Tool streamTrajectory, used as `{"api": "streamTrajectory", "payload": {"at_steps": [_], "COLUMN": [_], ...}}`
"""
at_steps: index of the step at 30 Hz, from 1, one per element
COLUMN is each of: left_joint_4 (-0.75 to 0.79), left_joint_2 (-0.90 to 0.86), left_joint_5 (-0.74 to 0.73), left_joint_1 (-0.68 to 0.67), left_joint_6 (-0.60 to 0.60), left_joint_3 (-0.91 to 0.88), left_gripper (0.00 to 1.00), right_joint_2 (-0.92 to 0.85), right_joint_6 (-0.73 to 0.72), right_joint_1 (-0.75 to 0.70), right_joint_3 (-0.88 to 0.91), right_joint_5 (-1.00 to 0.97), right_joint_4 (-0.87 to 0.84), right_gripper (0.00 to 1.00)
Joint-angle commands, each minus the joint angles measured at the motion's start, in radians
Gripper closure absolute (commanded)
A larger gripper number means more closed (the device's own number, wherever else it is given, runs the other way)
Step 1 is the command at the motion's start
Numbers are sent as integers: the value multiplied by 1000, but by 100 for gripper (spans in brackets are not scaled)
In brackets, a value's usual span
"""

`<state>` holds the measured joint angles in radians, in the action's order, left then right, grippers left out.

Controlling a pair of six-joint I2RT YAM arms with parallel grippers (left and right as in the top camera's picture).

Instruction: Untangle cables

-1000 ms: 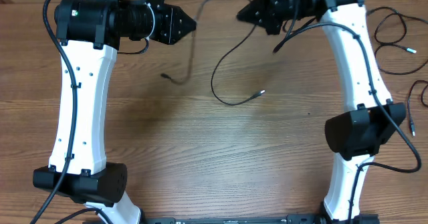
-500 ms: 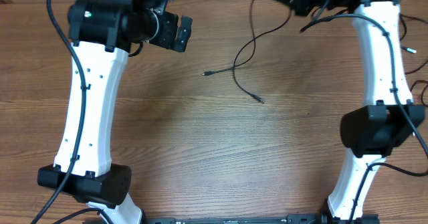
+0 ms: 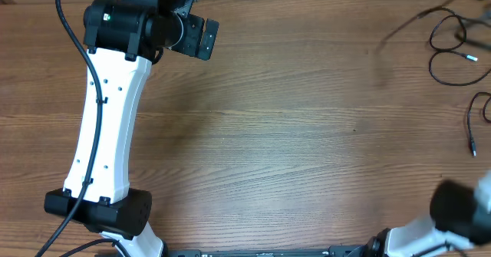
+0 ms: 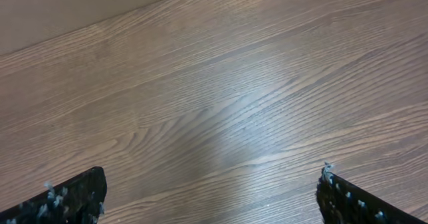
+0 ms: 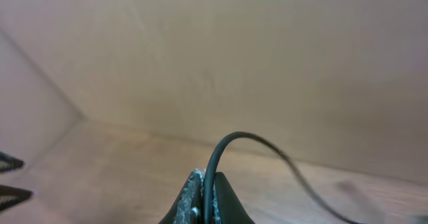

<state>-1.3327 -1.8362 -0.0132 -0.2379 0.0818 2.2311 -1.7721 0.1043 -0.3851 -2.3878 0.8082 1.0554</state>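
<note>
The left gripper (image 4: 212,187), fingers now spread wide, hangs empty above the brown wood-grain table (image 3: 291,134). The right gripper (image 5: 206,185), clamped on a thin black cable (image 5: 231,138), has swung past the table's right side, seemingly pulling it free toward the loose black cords (image 3: 449,54) there.

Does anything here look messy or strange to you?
Mostly the far right edge of the table: thin black cables lie in loose loops there, some running out of view. The right claw is shut on a cable, which arcs upward. The left claw gapes over bare wood.
</note>
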Motion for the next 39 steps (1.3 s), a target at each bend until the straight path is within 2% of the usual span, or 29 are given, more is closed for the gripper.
{"api": "streamTrajectory", "payload": {"at_steps": [1,4,11,16,22,31,36,39], "left_joint_4": [-1,-2,-7,-10,-10,-11,-24,-44], "left_joint_2": [26,26,26,26,25,25,25,25], "left_joint_5": [13,13,13,13,12,-36,-37,-37], "left_joint_1": [2,2,2,2,2,2,2,2], "left_joint_6": [16,16,27,27,27,27,26,26], "left_joint_3": [15,15,15,15,15,11,3,2], "left_gripper": [0,0,0,0,0,0,0,0], "right_joint_2": [99,146,175,153,146,118,9,-61], "right_joint_6": [-31,-45,-53,-54,-82,-43,11,91], "right_joint_1": [-55,-116,-330,-494,-622,-645,-642,-638], "right_joint_3": [-23,-23,-22,-22,-22,-20,-18,18], "right_joint_5": [-124,-197,-206,-206,-231,-232,-231,-231], "right_joint_4": [25,48,63,27,-55,-45,31,57], "right_gripper": [96,96,96,96,96,96,96,96]}}
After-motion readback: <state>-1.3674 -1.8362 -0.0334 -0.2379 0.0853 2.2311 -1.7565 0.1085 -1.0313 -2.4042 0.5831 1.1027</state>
